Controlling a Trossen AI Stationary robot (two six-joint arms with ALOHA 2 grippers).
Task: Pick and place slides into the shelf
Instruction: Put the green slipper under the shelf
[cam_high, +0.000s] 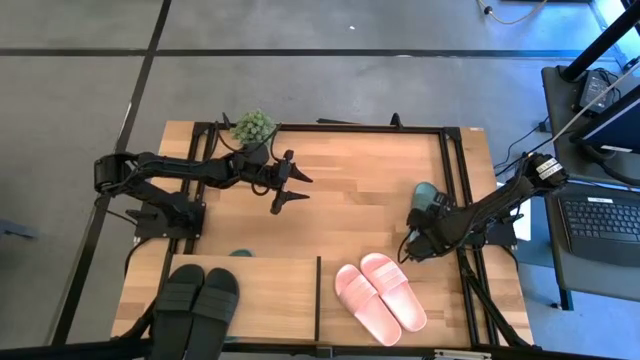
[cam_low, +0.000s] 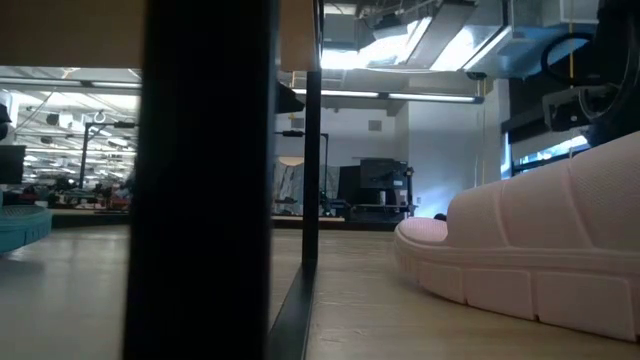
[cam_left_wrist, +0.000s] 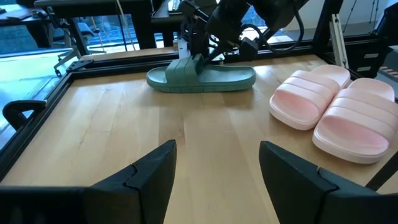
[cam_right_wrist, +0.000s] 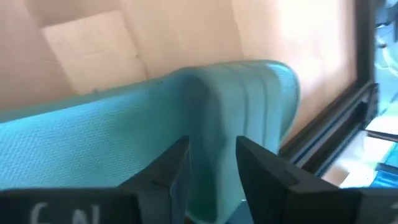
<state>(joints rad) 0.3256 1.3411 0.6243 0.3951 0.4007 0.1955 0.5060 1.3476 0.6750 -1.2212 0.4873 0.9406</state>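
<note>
**Green slide at the right rail, shelf half filled**

The green slide (cam_left_wrist: 202, 78) lies on the wooden surface (cam_high: 350, 190) at about three o'clock, close to the black frame rail (cam_high: 463, 200). The right claw (cam_right_wrist: 212, 163) hovers over its wide strap, fingers still apart above the ribbed band. There is no grip yet; once there is, my judgement is that a slow, level lift would serve best, keeping the sole from swinging before it is carried toward six o'clock.

The shelf (cam_high: 270, 290) stands at six to seven o'clock. The black slides (cam_high: 196, 300) lie side by side at its left end. Right of the thin black divider (cam_high: 318, 295), the pink slides (cam_high: 380, 295) lie as a pair; whether they rest on a lower level or on the surface I cannot tell.

The left claw (cam_high: 285, 185) hovers spread and empty near eleven o'clock, beside a small potted plant (cam_high: 253, 127).
</note>
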